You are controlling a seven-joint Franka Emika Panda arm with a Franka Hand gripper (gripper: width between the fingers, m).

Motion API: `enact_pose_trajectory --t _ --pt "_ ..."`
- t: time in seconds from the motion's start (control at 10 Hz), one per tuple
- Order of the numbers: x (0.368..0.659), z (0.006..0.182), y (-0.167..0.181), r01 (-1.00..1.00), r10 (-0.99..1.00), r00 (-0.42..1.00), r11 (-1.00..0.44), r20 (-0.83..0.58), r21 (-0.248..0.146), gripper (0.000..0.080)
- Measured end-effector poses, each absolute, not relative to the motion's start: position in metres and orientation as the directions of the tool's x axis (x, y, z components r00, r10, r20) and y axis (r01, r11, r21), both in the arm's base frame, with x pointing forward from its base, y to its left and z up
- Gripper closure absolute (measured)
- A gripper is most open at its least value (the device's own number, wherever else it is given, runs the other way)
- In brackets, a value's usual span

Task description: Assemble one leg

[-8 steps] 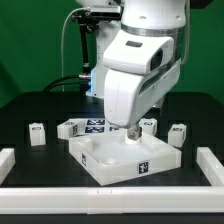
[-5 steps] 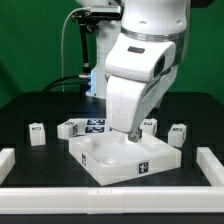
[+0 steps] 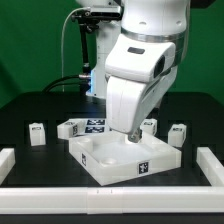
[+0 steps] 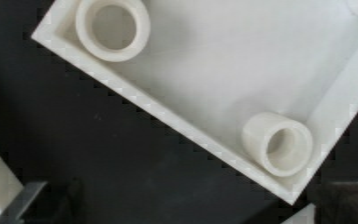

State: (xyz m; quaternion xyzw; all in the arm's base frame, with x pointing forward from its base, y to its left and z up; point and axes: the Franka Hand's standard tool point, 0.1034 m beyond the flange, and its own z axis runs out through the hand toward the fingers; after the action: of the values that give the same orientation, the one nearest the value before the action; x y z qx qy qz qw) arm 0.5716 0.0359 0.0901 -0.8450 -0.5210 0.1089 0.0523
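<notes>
The nearest leg [image 3: 149,125] lay on its side on the table [image 3: 40,160] just behind the board [image 3: 100,160], close beside the arm. Other legs [image 3: 37,131] sat well apart to either side. It looked light, stiff and smooth, likely slippery, so a pinch across its flat sides at mid-length would suit. The gripper [image 4: 186,198] hung over the board's edge, fingers [image 4: 30,200] spread, nothing between them.
</notes>
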Motion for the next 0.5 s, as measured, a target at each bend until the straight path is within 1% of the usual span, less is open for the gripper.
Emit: enact_pose_trajectory --t 0.2,0.3,0.4,0.5 --pt "0.571 0.090 0.036 0.869 0.892 0.433 -0.452 -0.129 -0.202 0.0150" --pt "0.572 0.089 0.033 0.885 0.904 0.415 -0.427 -0.105 -0.186 0.0150" --pt "0.567 0.086 0.024 0.913 0.926 0.374 -0.378 -0.056 -0.153 0.0150" --pt "0.557 0.081 0.014 0.940 0.946 0.323 -0.322 -0.002 -0.111 0.0150"
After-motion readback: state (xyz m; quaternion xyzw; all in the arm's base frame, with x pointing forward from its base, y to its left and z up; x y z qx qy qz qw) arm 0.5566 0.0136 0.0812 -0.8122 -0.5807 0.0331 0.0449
